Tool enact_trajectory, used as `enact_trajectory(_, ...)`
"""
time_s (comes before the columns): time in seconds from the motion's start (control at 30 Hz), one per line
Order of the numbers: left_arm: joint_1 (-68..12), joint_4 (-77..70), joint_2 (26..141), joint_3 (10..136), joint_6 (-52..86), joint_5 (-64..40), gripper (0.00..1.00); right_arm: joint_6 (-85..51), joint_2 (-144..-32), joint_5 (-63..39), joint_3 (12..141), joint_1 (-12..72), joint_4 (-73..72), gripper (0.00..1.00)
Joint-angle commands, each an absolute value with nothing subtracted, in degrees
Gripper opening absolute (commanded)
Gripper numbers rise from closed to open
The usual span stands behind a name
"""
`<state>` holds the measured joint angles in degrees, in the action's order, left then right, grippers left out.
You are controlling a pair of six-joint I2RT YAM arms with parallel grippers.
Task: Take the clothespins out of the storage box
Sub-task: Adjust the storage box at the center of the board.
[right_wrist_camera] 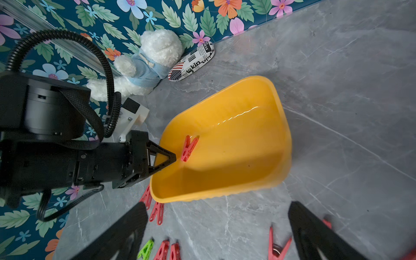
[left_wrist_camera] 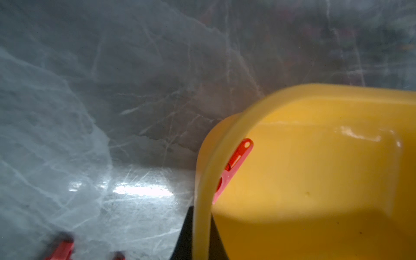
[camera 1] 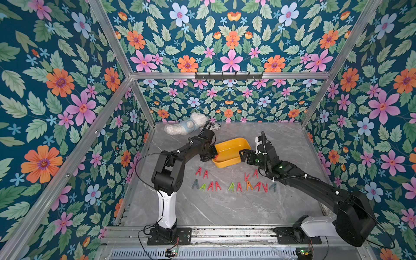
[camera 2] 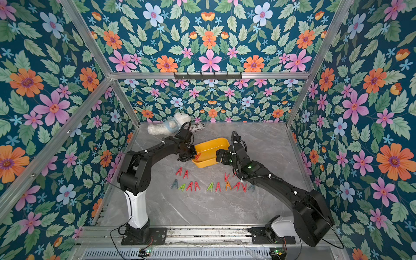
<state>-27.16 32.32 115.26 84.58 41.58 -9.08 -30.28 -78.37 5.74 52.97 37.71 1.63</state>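
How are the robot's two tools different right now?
The left tool is shut, pinching the yellow box's rim; the right tool is wide open, holding nothing. The left tool touches the box; the right tool hovers just short of it. Both are black and point at the box.

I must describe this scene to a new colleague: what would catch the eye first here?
The loud flowered walls surround everything. Against them the yellow storage box stands out in the middle of the gray marble table, its rim clamped by the left tool, with one red clothespin inside. In front of it lies a row of coloured clothespins, and a white teddy bear lies at the back.
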Motion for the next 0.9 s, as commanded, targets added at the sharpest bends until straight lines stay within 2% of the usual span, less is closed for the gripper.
enact_trajectory(0.0, -28.07, 31.43, 115.13, 83.82, 38.21, -0.38, 0.0, -29.63, -79.6, 4.68, 54.33, 37.71, 2.06, 0.99)
enact_trajectory(0.2, -28.47, 30.02, 115.14, 82.35, 36.59, 1.82, 0.01, -28.5, -84.44, 3.53, 58.24, 37.83, 4.2, 0.99)
enact_trajectory(0.23, -28.48, 29.75, 115.13, 82.35, 36.24, 1.93, 0.06, -28.33, -85.36, 3.35, 59.03, 37.81, 4.56, 0.99)
enact_trajectory(0.33, -28.49, 29.63, 115.05, 82.57, 35.56, 2.52, 0.12, -27.78, -87.64, 2.84, 60.91, 37.84, 4.99, 0.99)
enact_trajectory(0.4, -28.54, 29.58, 114.88, 82.96, 35.08, 2.21, 0.22, -27.35, -89.28, 2.36, 62.35, 37.8, 5.27, 0.99)
enact_trajectory(0.57, -28.48, 29.7, 113.83, 84.09, 35.05, 1.86, 0.36, -26.81, -93.74, 1.33, 66.79, 37.82, 6.57, 0.99)
enact_trajectory(0.67, -28.48, 30.03, 112.43, 84.61, 35.11, 1.93, 0.41, -26.81, -97.32, 0.15, 69.31, 37.8, 6.94, 0.94)
enact_trajectory(0.87, -28.08, 30.1, 107.03, 83.71, 35.07, 2.89, 0.51, -28.41, -103.96, -0.79, 75.65, 37.79, 8.81, 0.77)
